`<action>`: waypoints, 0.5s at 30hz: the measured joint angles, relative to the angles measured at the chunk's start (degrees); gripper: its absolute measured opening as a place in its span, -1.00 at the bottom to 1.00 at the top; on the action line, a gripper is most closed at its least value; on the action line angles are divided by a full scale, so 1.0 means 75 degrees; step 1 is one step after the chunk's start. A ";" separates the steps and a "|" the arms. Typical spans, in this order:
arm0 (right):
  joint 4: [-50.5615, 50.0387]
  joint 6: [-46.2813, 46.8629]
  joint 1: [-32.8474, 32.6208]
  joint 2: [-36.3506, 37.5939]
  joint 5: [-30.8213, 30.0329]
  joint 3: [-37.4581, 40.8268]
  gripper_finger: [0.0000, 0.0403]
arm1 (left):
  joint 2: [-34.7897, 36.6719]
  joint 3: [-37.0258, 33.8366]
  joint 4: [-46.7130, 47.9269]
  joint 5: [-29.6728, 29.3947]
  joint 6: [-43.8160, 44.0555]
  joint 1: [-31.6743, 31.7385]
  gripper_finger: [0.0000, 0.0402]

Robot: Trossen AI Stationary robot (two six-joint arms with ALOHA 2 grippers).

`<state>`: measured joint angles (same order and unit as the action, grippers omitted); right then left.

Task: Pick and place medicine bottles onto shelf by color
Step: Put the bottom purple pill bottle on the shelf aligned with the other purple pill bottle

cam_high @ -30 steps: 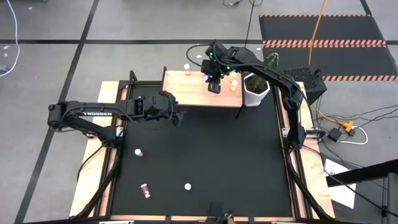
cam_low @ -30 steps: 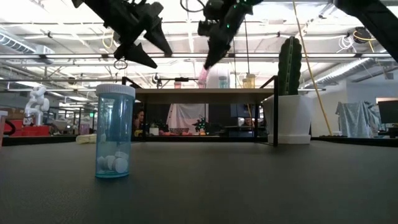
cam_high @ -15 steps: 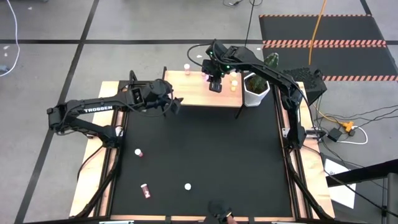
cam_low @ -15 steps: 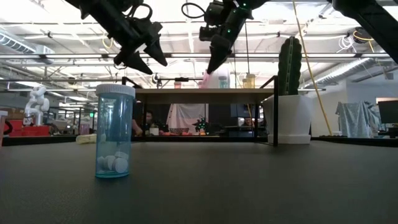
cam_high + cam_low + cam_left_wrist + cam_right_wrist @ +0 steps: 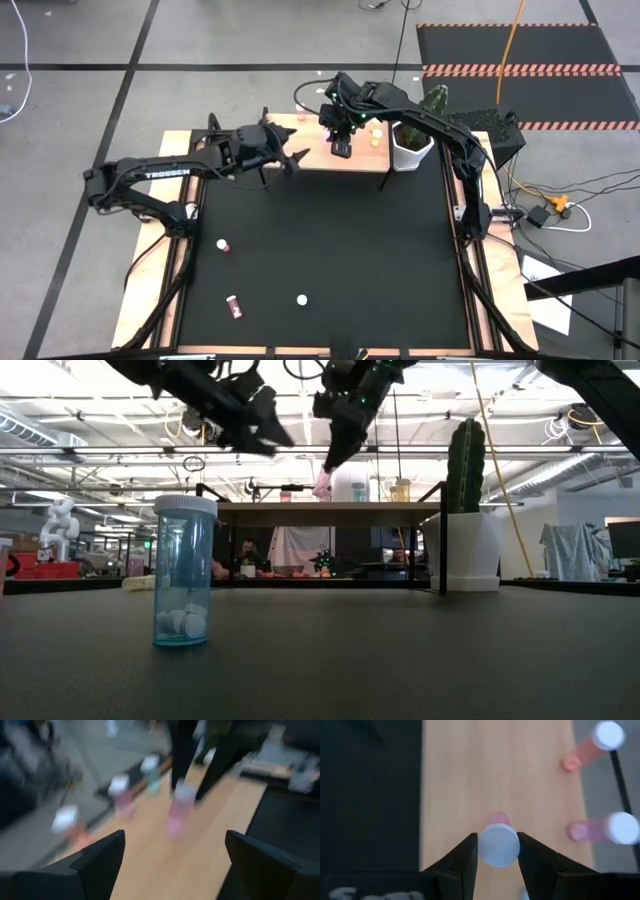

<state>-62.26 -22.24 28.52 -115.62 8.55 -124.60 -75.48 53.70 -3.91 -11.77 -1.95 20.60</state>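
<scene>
A black table (image 5: pixel 330 250) on a light-wood frame fills the middle of the high view, with grey floor around it and striped black mats at the upper right. The wooden shelf (image 5: pixel 315 155) stands at the table's upper edge, a white pot with a cactus (image 5: pixel 412 143) just to its right. In the low view, an open workshop with ceiling lights lies behind.

The right gripper (image 5: pixel 341 148) hangs over the middle of the shelf, its fingers (image 5: pixel 468 854) pinching the white cap of a pink bottle (image 5: pixel 498 844) held upright above the wood. Two more pink bottles (image 5: pixel 600 830) stand on the shelf near it.

The left gripper (image 5: pixel 297 160), fingers spread and holding nothing, hovers at the shelf's left end.

Lower left on the table lie a white-capped bottle (image 5: pixel 222 244), a pink bottle on its side (image 5: pixel 234 307) and a third bottle (image 5: pixel 301 299). In the low view, a teal bottle (image 5: pixel 184 572) stands upright at the left.
</scene>
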 joint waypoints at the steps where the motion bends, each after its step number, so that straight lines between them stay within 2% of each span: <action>1: -0.0019 0.0118 -0.0060 0.0001 0.0054 0.0000 -0.41 | -0.0140 0.0012 -0.0400 0.0171 -0.0288 0.0000 0.71; 9: -0.0135 0.1096 -0.0432 -0.0002 0.0071 0.0000 -0.41 | -0.1053 0.0008 -0.0842 0.0434 -0.0787 0.0000 0.71; 15: -0.0080 0.1573 -0.0464 0.0251 0.0078 0.0000 -0.41 | -0.1245 0.0008 -0.0904 0.0550 -0.0786 0.0000 0.71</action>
<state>-62.86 -10.44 25.04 -113.74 9.13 -124.60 -84.82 53.76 -10.69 -7.64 -7.85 20.60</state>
